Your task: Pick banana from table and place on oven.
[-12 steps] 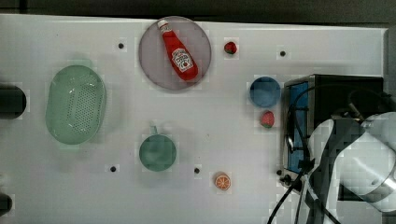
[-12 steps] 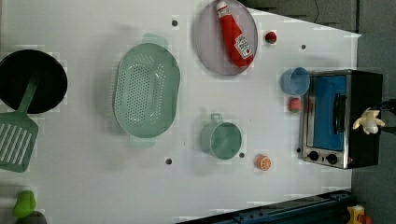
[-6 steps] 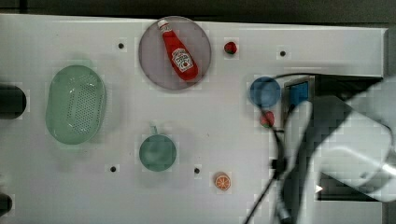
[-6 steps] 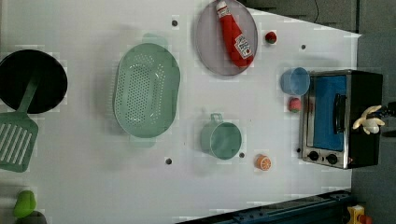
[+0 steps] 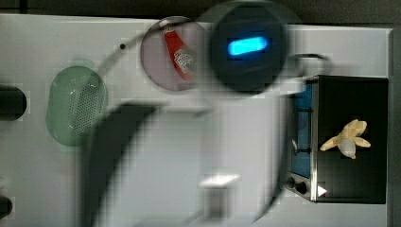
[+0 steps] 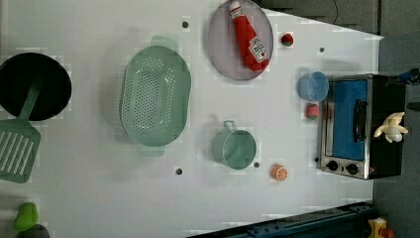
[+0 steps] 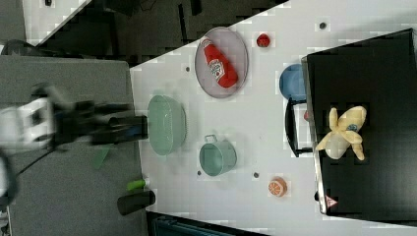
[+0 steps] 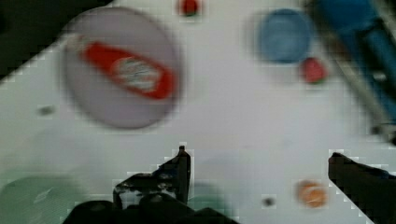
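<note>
The banana point(image 7: 342, 132) lies on the black top of the oven point(image 7: 373, 64), peel strips splayed, clear of the table point(image 6: 287, 208). The gripper point(image 8: 257, 161), fingers spread wide and empty, hangs above the table near the orange slice point(image 8: 311, 193).

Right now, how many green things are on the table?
4: the colander, the cup near the orange slice, the spatula by the black pan, and the pepper at the table's edge. More may be hidden.
</note>
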Robot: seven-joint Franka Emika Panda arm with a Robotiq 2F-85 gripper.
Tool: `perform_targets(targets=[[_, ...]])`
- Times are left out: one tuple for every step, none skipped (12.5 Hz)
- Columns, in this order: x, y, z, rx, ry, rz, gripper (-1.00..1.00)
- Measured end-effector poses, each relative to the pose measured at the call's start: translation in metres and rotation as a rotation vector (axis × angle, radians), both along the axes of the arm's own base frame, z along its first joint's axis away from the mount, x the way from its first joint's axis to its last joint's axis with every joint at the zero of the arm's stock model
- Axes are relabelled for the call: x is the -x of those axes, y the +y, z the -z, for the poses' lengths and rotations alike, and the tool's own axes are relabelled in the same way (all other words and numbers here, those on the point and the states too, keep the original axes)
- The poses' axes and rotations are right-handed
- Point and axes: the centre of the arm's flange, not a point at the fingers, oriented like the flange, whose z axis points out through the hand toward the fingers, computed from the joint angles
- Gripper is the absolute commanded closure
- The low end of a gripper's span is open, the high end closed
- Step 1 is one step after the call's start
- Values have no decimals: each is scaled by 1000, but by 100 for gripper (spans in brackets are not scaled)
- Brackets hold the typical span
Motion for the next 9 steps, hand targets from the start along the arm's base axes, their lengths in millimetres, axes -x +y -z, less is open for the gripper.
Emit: perform_targets(targets=[[14,40,-22,-6,-29,-27,-100],[30,68,-37,-1,-23,-51,-100],[43,86,-45,-9,-17,-47,-100],[49,92,-52,-4,-28,-42,-100],[53,86,-53,0,-22,-34,-100],[50,72,-52,-2,-19,-9,-100],[44,53,-45,0,-5,36,-100],[36,31,-34,-9,16,101,-100],[28,11,-24,-13,37,148,-100]])
